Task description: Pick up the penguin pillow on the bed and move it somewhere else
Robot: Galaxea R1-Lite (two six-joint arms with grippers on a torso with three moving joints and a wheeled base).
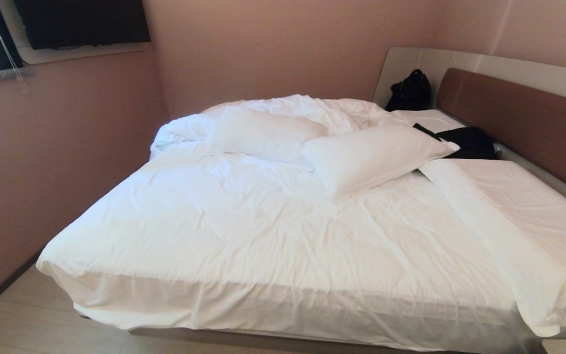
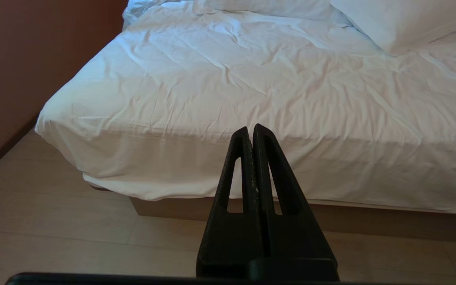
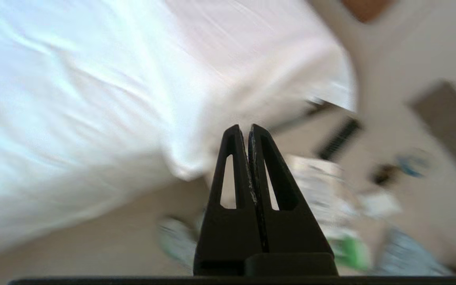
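Observation:
The penguin pillow is out of view in every frame. The bed [image 1: 243, 246] fills the head view with wrinkled white sheets, and its brown headboard [image 1: 523, 118] runs along the right. Neither arm shows in the head view. My left gripper [image 2: 250, 128] is shut and empty, held off the bed's near edge [image 2: 212, 158] above the floor. My right gripper [image 3: 244, 128] is also shut on nothing, off a corner of the bed [image 3: 93, 99], with blurred clutter behind it.
Two plain white pillows [image 1: 371, 155] [image 1: 263, 132] lie near the middle of the bed. Dark clothing [image 1: 469, 142] and a black bag [image 1: 410, 91] sit by the headboard. A pink wall [image 1: 57, 147] runs close along the bed's left side. Pale floor [image 2: 73, 237] lies in front.

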